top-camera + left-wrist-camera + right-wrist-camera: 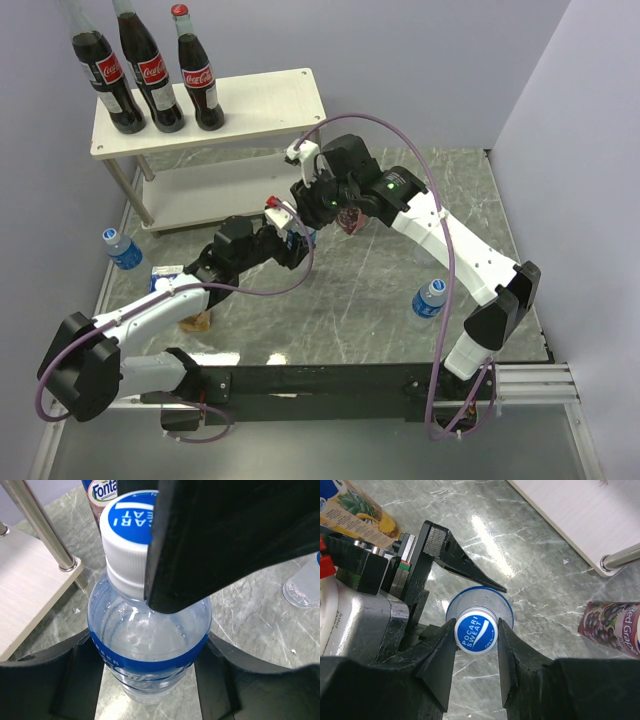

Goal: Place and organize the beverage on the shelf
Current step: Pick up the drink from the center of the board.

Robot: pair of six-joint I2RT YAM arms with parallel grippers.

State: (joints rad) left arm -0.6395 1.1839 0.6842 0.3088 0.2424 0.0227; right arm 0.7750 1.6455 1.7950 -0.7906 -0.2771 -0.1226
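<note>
Centre, just near of the shelf [260, 105]: right gripper [476, 632] clamped on the water bottle [150, 630] cap; left gripper [149, 660] flanked its body, grip we couldn't tell. Handover, we judged; left must hold firm before right releases.

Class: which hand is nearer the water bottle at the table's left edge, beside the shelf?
Left. The left hand flanks the middle bottle on the side toward the edge bottle; the right hand pinches its cap from beyond, farther away.
</note>
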